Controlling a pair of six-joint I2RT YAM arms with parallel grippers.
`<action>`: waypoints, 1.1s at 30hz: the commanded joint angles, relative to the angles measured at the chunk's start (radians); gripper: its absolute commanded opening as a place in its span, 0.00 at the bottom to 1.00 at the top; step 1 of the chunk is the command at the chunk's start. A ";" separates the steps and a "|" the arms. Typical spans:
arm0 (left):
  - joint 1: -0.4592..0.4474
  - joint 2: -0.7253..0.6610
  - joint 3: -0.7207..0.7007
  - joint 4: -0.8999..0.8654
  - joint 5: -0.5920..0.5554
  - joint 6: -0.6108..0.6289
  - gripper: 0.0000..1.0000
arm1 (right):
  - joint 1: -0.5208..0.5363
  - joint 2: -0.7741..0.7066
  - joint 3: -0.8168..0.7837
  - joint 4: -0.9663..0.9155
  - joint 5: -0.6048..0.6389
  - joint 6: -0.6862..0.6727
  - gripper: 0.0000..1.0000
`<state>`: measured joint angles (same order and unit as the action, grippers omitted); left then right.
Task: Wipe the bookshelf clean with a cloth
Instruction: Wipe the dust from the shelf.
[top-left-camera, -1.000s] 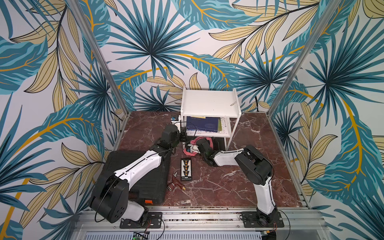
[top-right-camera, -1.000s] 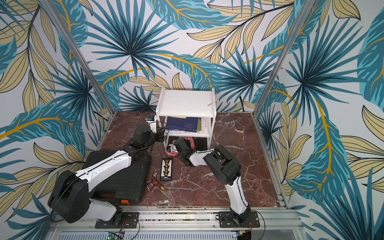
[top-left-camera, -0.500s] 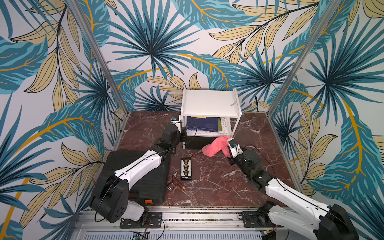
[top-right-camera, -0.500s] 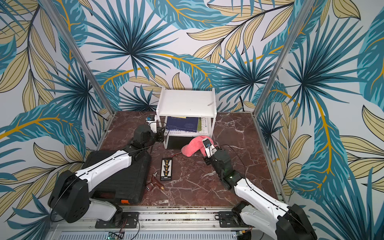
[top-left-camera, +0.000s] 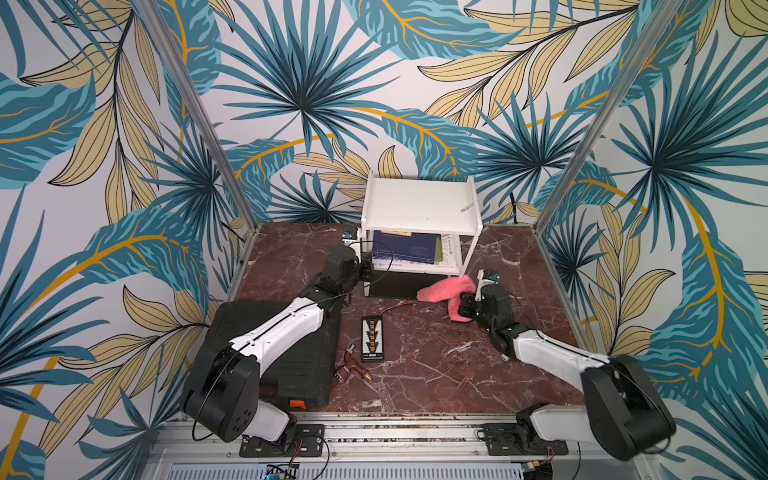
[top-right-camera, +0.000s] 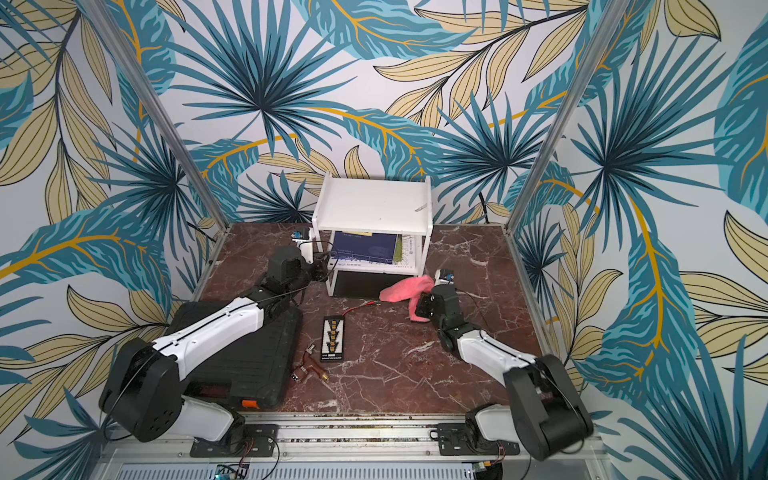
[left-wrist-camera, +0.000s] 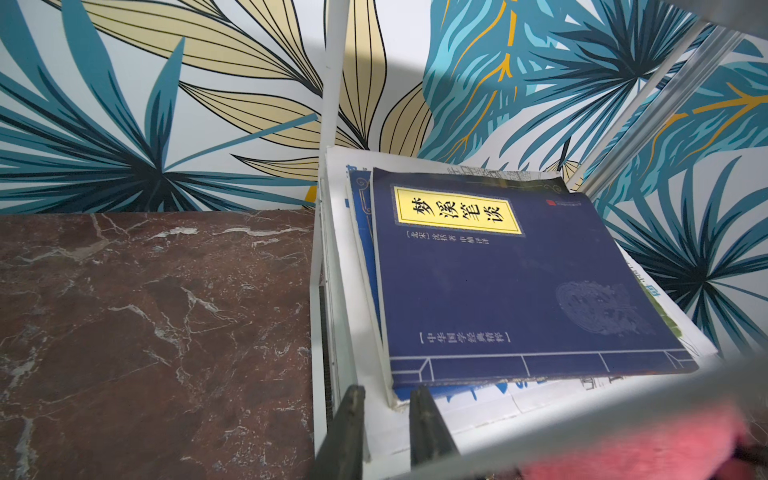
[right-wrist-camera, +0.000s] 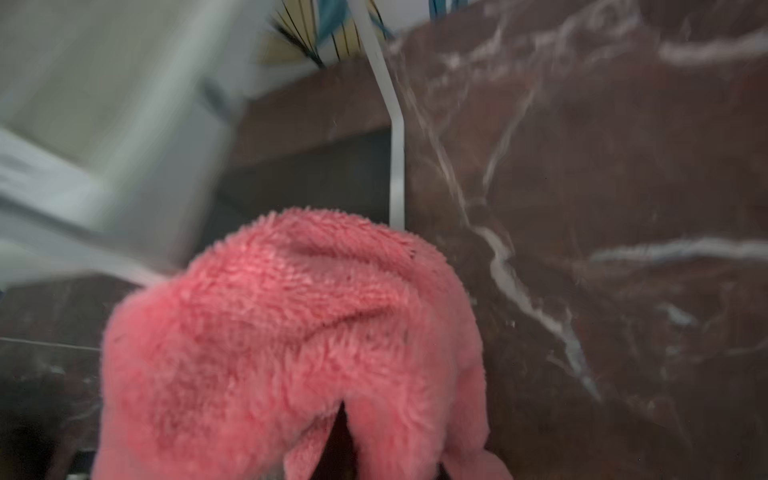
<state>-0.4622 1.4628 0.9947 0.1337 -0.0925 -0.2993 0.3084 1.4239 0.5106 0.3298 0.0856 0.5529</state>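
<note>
The bookshelf (top-left-camera: 419, 203) stands at 12 o'clock on the marble counter (top-left-camera: 436, 365), backed against the leaf-patterned wall. Its top board carries a small pale scrap (top-left-camera: 467, 206) near the 3 o'clock edge. On the lower tier a dark blue book (left-wrist-camera: 519, 291) with a yellow title label lies flat on a stack of other books and papers.

The left arm's fingers (left-wrist-camera: 426, 428) sit at the rack's front-left corner, its 7 o'clock. They stand a narrow gap apart with the lower tier's white side edge between them, pinching it.

The cloth (top-left-camera: 442, 291) is off the shelf, at about 2 o'clock from the counter's middle and 5 o'clock from the bookshelf, just beside its front-right leg. The right arm's fingers (top-left-camera: 462, 308) are pressed together on it. The pink pile drapes over them and hides most of them — one end spreads toward the rack, another hangs toward the counter. The right wrist view is blurred, with the fuzzy pink filling its lower half.

A black ribbed case (top-left-camera: 291, 353) lies at 8 o'clock under the left arm. Near the middle lies a narrow black board with yellow marks (top-left-camera: 371, 338) — a red wire (top-left-camera: 397, 306) at its 1 o'clock, a small brown fitting (top-left-camera: 351, 370) at its 7 o'clock.
</note>
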 joint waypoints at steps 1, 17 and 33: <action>0.007 0.008 0.039 -0.091 -0.068 0.187 0.00 | -0.031 -0.012 -0.031 0.036 -0.076 0.120 0.00; 0.010 0.030 0.033 -0.073 -0.048 0.175 0.00 | -0.309 -0.023 -0.053 0.071 -0.286 0.278 0.00; 0.009 0.015 0.001 -0.054 0.001 0.130 0.00 | -0.309 0.551 0.707 -0.275 -0.782 0.082 0.00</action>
<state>-0.4507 1.4757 1.0016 0.1436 -0.0677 -0.2966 -0.0170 1.9453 1.1805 0.2230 -0.6205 0.7204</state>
